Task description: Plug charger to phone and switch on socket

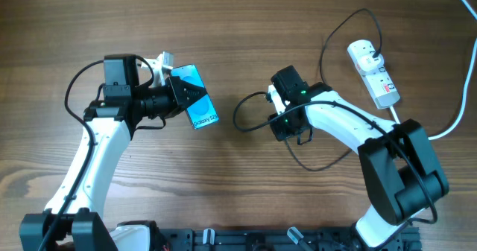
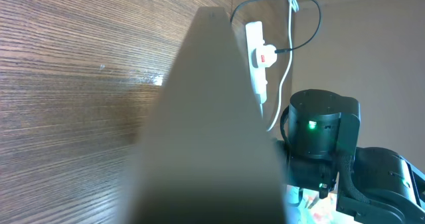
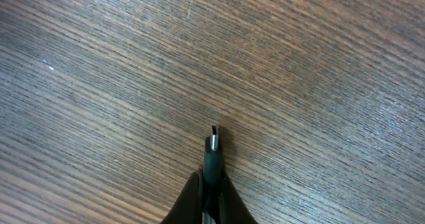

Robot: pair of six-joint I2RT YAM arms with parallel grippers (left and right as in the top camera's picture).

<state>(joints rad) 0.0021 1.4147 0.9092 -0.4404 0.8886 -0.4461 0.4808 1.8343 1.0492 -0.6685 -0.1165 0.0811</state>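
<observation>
Phone seemingly clamped in left gripper — right gripper pinched tight on charger tip.

Robot lab bench, wood-grain table, left arm and right arm mounted at table's near edge, socket on table's far-right corner, plain beige wall beyond table.

Turquoise-blue phone with black lettering, white socket, black charger, brown wood-grain table
</observation>
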